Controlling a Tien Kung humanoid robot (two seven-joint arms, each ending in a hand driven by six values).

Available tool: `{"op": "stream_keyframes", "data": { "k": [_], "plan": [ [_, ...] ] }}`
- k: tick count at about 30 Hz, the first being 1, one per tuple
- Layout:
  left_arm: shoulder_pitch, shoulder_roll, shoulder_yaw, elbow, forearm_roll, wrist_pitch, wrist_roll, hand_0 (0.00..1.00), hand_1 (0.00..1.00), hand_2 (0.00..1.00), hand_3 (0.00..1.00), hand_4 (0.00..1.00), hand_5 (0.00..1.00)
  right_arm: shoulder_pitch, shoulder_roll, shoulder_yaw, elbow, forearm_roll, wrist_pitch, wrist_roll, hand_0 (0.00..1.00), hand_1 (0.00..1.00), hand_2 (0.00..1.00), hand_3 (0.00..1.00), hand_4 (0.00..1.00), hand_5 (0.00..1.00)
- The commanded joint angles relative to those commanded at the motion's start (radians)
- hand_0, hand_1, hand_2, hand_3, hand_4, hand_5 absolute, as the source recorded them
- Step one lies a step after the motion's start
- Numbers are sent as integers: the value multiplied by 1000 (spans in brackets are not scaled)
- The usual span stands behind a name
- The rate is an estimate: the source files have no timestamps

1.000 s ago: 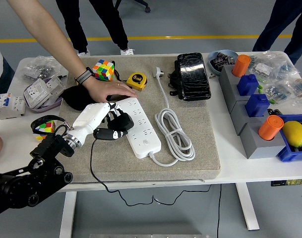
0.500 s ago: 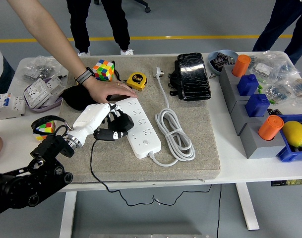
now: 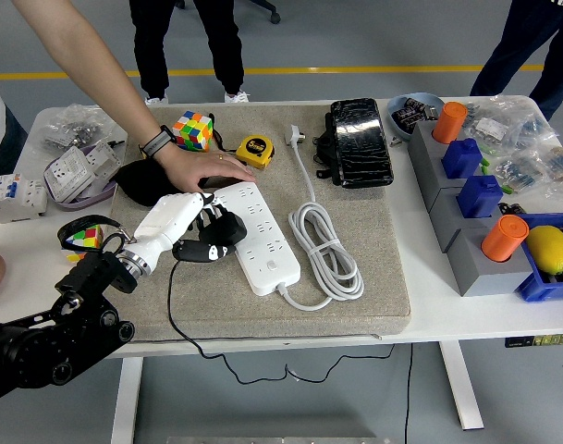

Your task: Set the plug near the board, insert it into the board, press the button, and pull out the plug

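- One view only, the head view: it sits high on the robot's side and looks forward and down over the table point(image 3: 429, 319).
- The table's near edge runs across the lower part; the floor shows beyond the far edge at the top.
- It stands far enough back to take in nearly the whole tabletop; the left arm point(image 3: 50, 338) enters from the lower left corner.
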Motion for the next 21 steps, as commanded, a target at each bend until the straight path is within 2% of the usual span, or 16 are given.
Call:
{"op": "stream_keyframes", "data": {
  "k": [11,12,17,18,21],
  "plan": [
    [0,-1,-5,-3,-7,-15,3,285,380,410,546,787,2,-1,0,8,8,-11,-1,0,572,645,621,539,922,475],
    [1,-1,-6,-4,-6,-18,5,347,492,526,558,858,51,-1,0,8,8,-11,-1,0,572,645,621,539,922,476],
    [-1,-1,-9,-6,-4,-30,15,347,492,526,558,858,51,1,1,10,8,-12,-1,0,572,645,621,539,922,476],
    [-1,-1,-9,-6,-3,-30,16,365,512,539,561,932,101,0,1,11,9,-12,-1,0,572,645,620,539,922,476],
    [0,-1,-10,-6,-4,-30,16,365,512,539,561,932,101,0,0,14,11,-14,-1,0,572,645,620,539,922,476]
  ]
}}
